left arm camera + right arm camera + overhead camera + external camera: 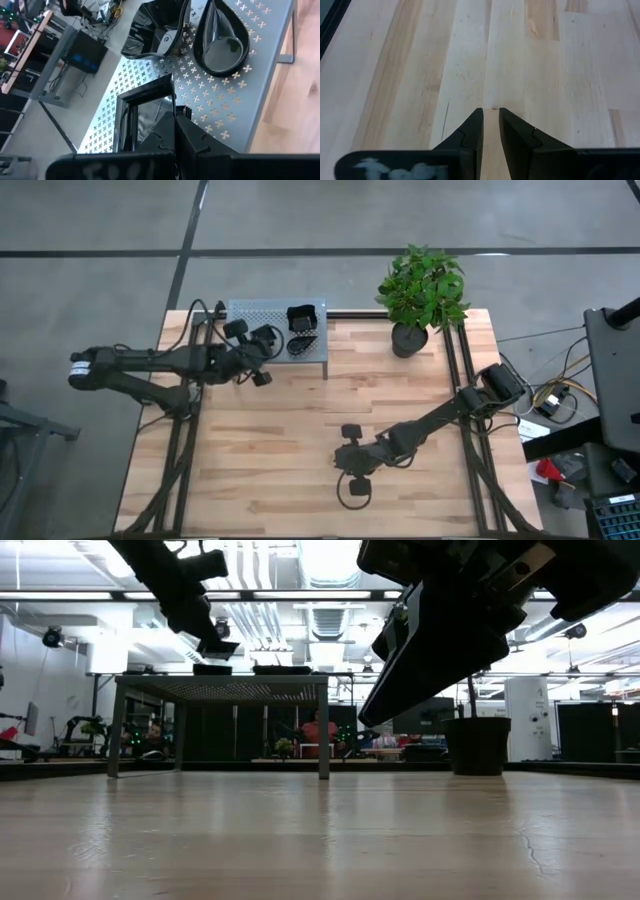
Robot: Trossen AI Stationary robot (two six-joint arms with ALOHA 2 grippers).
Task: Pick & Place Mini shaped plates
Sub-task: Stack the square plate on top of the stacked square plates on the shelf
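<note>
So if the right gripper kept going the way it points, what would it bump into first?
Probably just the bare wooden table. The right gripper holds nothing, and its wrist view shows only wood ahead. How far off the wood is, I can't tell.

Bare table (280, 450) lies open; rack (262, 315) and plant (422, 290) crowd the far edge.

A pale wooden table (300, 440) stands on a grey concrete floor (300, 215) crossed by dark seams. Beyond it, the low view shows a workshop hall with bright strip lights (110, 595) and ceiling ducts (265, 620); the far benches seem crowded with equipment, though it is hard to tell.
</note>
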